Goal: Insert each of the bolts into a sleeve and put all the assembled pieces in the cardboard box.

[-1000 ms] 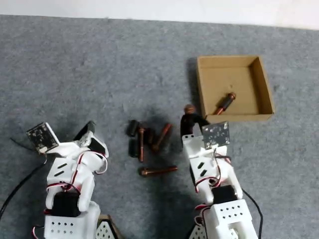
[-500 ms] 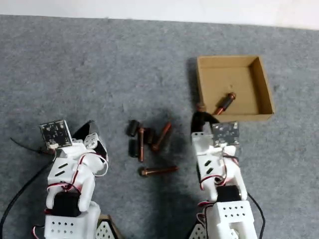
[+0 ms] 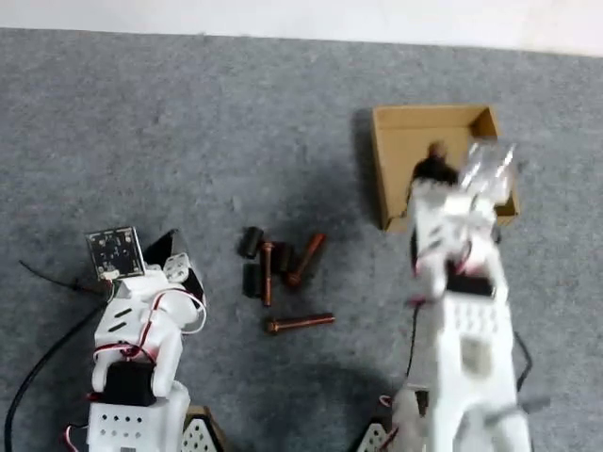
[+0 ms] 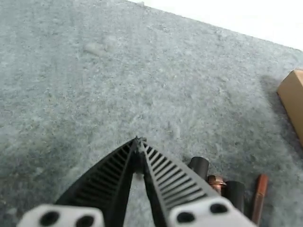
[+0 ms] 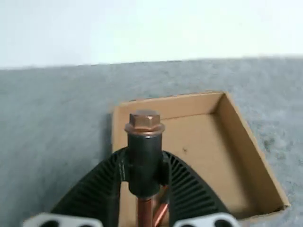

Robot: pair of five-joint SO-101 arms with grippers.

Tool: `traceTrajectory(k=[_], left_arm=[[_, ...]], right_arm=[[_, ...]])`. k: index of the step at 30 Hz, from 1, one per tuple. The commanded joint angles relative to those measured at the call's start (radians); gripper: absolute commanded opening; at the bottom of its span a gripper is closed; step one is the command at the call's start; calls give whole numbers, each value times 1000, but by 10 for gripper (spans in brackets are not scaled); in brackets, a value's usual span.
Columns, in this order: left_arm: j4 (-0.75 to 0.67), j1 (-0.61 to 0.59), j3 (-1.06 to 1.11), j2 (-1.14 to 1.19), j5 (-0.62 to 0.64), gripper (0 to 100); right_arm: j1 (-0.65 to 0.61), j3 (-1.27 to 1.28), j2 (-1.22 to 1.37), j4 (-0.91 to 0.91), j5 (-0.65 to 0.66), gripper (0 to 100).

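My right gripper (image 5: 143, 163) is shut on an assembled piece (image 5: 143, 151), a black sleeve with a copper bolt through it, head uppermost. In the high view this gripper (image 3: 433, 171) hangs over the cardboard box (image 3: 382, 179). The box (image 5: 203, 151) lies below and beyond the held piece, with another copper piece (image 5: 160, 213) partly hidden beneath it. On the carpet between the arms lie loose black sleeves (image 3: 251, 242), a bolt (image 3: 267, 273), a bolt partly in a sleeve (image 3: 303, 258) and a separate long bolt (image 3: 300, 323). My left gripper (image 4: 138, 142) is shut and holds nothing, left of the pile (image 4: 222, 184).
Grey carpet covers the table, with open room on the left and at the back. A pale wall runs along the far edge. A black cable (image 3: 38, 348) trails from the left arm's base. The box's corner (image 4: 293, 97) shows in the left wrist view.
The right arm has swung from beside the pile out over the cardboard box, carrying the assembled piece. The left arm's wrist has turned slightly to the right.
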Motion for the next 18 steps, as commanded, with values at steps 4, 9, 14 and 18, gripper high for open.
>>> traceTrajectory(k=[4, 9, 14, 18], left_arm=[[-28, -5, -5, -18, -9, 7], [-29, 4, -5, -18, -9, 7], [-29, 51, -1, -18, -48, 7], [-29, 53, -1, -18, -58, 7]], right_arm=[[62, -483, 561, 4, -61, 4], [67, -587, 740, 4, -66, 4], [48, -588, 812, 1, -68, 4], [47, -588, 835, 1, -66, 22]])
